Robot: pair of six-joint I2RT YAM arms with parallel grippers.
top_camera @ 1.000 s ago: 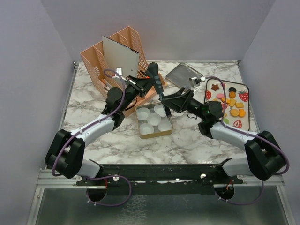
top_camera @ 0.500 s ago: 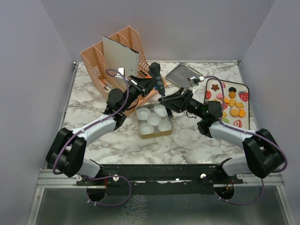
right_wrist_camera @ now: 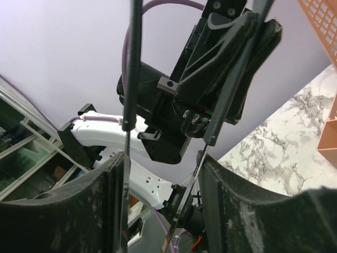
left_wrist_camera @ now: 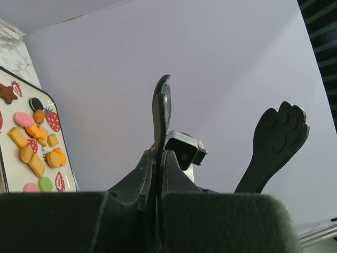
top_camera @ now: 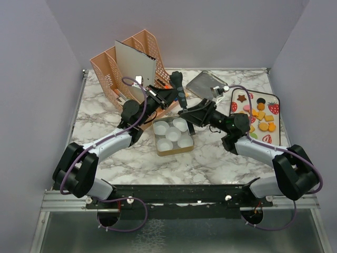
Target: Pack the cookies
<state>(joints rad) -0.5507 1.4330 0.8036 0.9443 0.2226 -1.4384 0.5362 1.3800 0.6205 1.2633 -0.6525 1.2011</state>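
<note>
Cookies: all loose on the strawberry-print tray, at the right of the table. None are packed yet.
Tin: mid-table, and its white paper cups look empty.
Right pincer: fingers apart, holding nothing, over the tin's far corner.
Left pincer: fingers closed, empty, raised just beside the right one.
Collision risk: the two wrists are crowded together, so either arm swinging could strike the other.
Grasp risk: the cookies are small and tightly packed, so closing on one may scatter its neighbours.

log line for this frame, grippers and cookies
left gripper closed, empty, raised | right gripper open near tin | cookies all on tray | cups empty | packed: none
</note>
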